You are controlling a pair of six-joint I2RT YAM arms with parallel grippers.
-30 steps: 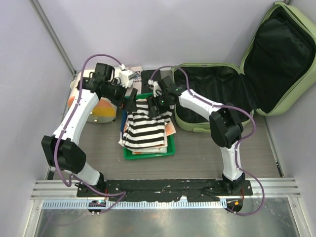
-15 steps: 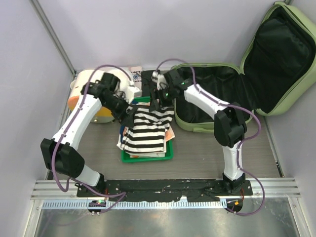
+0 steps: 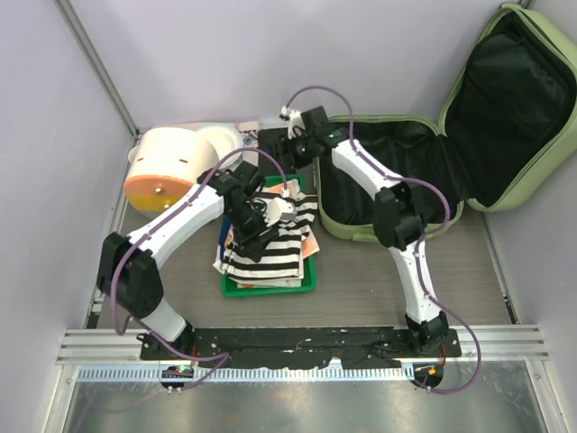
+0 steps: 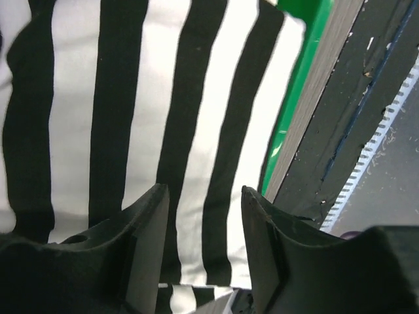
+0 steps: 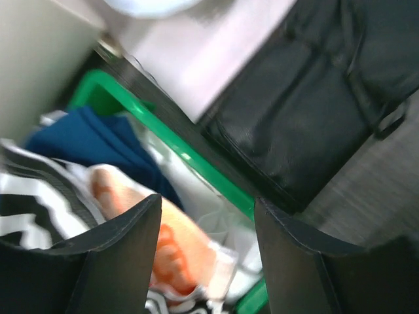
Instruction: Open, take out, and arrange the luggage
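The luggage lies open at the right: a pale green suitcase with black lining, its lid leaning against the wall. A black-and-white striped garment tops a pile of clothes in the green tray. My left gripper hangs just above this garment, jaws apart, nothing clearly pinched between them. My right gripper is open over the tray's far rim. Below its fingers lie an orange-and-white cloth and a blue cloth.
A cream-and-orange round container stands at the back left with a white object behind it. A black pouch lies past the tray's far rim, beside the suitcase. Walls close in on the left, back and right.
My left arm swung from beside the round container to above the striped garment, its jaws narrowing. My right gripper drew back from the clothes toward the tray's far edge.
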